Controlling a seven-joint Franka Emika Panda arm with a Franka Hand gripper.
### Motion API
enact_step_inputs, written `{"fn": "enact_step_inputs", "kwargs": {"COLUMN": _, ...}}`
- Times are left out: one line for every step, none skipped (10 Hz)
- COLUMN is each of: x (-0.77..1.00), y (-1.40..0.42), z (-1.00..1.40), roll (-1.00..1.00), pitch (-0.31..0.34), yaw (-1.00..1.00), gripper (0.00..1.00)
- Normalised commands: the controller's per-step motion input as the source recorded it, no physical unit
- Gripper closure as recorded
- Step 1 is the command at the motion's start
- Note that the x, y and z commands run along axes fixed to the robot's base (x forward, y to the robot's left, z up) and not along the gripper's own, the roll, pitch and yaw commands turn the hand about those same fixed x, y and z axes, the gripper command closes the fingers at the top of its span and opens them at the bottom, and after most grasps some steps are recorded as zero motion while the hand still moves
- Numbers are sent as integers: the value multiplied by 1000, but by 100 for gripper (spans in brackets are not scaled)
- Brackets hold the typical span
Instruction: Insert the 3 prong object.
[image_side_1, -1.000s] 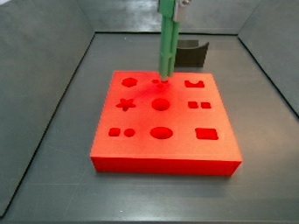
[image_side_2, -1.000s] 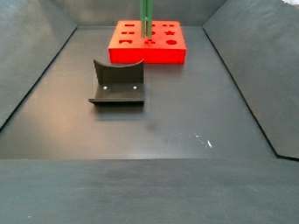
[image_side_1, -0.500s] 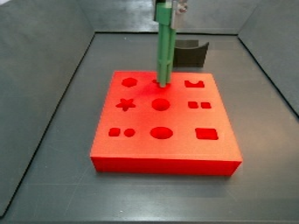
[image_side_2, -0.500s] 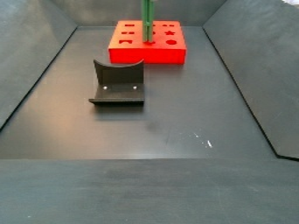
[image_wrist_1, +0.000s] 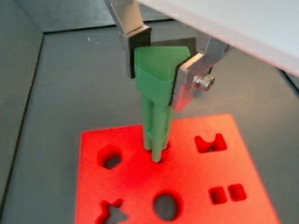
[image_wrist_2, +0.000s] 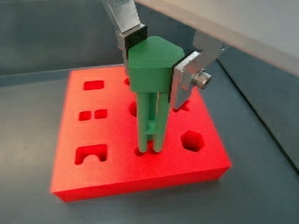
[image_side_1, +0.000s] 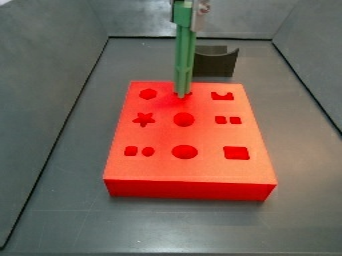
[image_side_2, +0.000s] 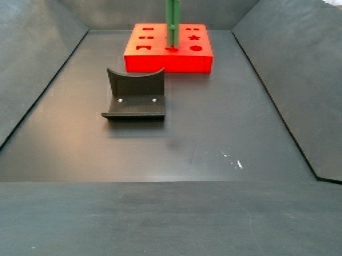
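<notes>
over the red block's (image_side_1: 187, 140) far edge, the gripper (image_wrist_1: 163, 66) is clamping the green prong piece (image_wrist_2: 153, 105) by its thick top, rods just above a hole. it looks light, stiff and thin; gripping high seems sensible.

The tool (image_wrist_1: 163, 63) holds the 3 prong object (image_wrist_1: 156, 109) upright, its foot just above the block (image_wrist_1: 128, 188).

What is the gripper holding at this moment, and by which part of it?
The gripper is shut on the 3 prong object, with its jaws on the wide upper end. The rods hang down, and their tips are at a hole in the red block.
</notes>
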Motion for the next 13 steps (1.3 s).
{"fn": "enact_step_inputs", "kwargs": {"x": 163, "y": 0, "z": 0, "roll": 23, "pitch": 84, "yaw": 377, "gripper": 100}}
{"fn": "enact_step_inputs", "kwargs": {"x": 0, "y": 0, "z": -91, "roll": 116, "pitch": 26, "yaw": 140, "gripper": 100}}
{"fn": "enact_step_inputs", "kwargs": {"x": -74, "y": 3, "z": -66, "roll": 54, "pitch": 0, "yaw": 0, "gripper": 100}}
{"fn": "enact_step_inputs", "kwargs": {"x": -151, "y": 0, "z": -46, "roll": 0, "pitch": 0, "yaw": -54, "gripper": 100}}
{"fn": "enact_step_inputs", "kwargs": {"x": 0, "y": -117, "z": -60, "roll": 111, "pitch": 0, "yaw": 103, "gripper": 100}}
{"fn": "enact_step_inputs", "kwargs": {"x": 80, "y": -37, "z": 0, "roll": 140, "pitch": 0, "yaw": 117, "gripper": 100}}
{"fn": "enact_step_inputs", "kwargs": {"x": 277, "y": -46, "z": 0, "roll": 310, "pitch": 27, "yaw": 174, "gripper": 100}}
{"fn": "enact_step_inputs", "kwargs": {"x": 254, "y": -74, "z": 0, "roll": 470, "pitch": 57, "yaw": 143, "gripper": 100}}
{"fn": "enact_step_inputs", "kwargs": {"x": 94, "y": -80, "z": -26, "roll": 500, "pitch": 113, "yaw": 37, "gripper": 100}}
{"fn": "enact_step_inputs", "kwargs": {"x": 43, "y": -109, "z": 0, "roll": 383, "pitch": 123, "yaw": 0, "gripper": 100}}
{"fn": "enact_step_inputs", "kwargs": {"x": 0, "y": 0, "z": 0, "roll": 19, "pitch": 4, "yaw": 0, "gripper": 100}}
{"fn": "enact_step_inputs", "kwargs": {"x": 0, "y": 0, "z": -31, "roll": 0, "pitch": 0, "yaw": 0, "gripper": 100}}
{"fn": "enact_step_inputs", "kwargs": {"x": 0, "y": 43, "z": 23, "roll": -219, "pitch": -14, "yaw": 0, "gripper": 100}}
